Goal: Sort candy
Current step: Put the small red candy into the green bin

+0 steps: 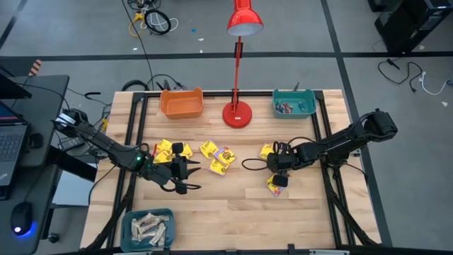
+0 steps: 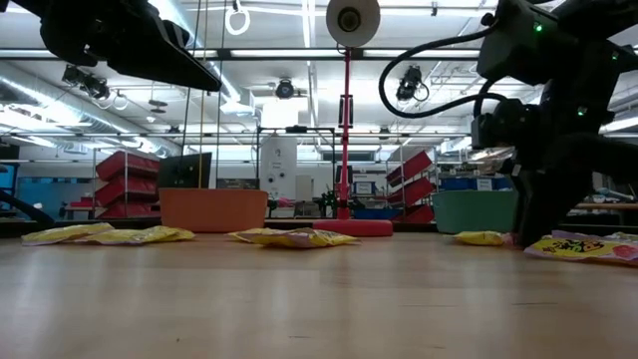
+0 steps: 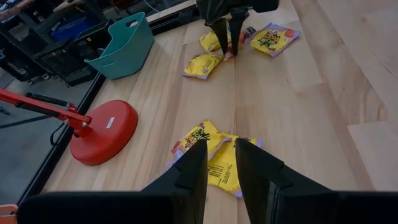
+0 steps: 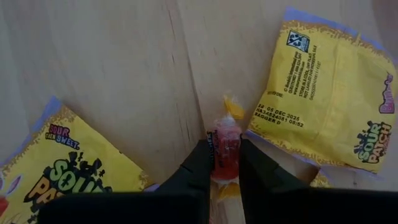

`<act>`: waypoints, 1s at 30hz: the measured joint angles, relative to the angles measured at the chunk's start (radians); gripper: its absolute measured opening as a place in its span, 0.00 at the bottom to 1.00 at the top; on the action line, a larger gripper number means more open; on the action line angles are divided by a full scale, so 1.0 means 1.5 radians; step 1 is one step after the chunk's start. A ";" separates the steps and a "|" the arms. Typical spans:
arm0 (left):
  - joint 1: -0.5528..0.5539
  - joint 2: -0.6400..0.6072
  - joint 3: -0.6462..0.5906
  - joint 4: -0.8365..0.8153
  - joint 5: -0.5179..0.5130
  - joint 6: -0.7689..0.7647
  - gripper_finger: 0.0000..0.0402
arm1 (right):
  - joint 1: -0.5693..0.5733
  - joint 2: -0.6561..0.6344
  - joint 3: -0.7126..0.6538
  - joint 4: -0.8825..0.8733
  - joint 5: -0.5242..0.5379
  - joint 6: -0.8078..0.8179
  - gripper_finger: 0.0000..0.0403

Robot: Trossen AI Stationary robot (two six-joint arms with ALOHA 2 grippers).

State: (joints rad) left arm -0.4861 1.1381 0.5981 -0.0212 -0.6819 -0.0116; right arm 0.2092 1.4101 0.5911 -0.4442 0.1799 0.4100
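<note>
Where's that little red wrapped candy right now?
The red wrapped candy sits between the right gripper's fingers on the table's right side, flanked by two yellow Sour Patch packets.

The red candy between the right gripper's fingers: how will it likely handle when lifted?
The red candy looks tiny beside the yellow packets, so probably very light. Its glossy wrapper with twisted ends suggests it could slip or pivot in the right gripper. It seems firm rather than floppy, pinched narrowly between the fingers.

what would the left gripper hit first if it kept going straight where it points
Probably the yellow candy packets lying just beyond the left gripper's fingers; the right gripper stands farther along that line, though depth is hard to judge.
</note>
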 joint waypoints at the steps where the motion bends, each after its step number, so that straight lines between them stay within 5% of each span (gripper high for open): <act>1: 0.000 0.000 0.000 0.000 0.000 0.000 0.22 | 0.000 0.000 0.005 -0.007 0.000 0.003 0.11; 22: 0.000 0.000 0.000 -0.003 0.000 0.001 0.22 | -0.025 -0.001 0.235 -0.207 0.006 -0.029 0.11; 30: 0.000 0.000 0.000 0.006 0.000 0.002 0.22 | -0.106 -0.001 0.318 -0.254 0.096 0.014 0.11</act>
State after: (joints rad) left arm -0.4860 1.1381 0.5980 -0.0122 -0.6821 -0.0086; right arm 0.0496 1.4086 1.0680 -0.8256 0.3236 0.4311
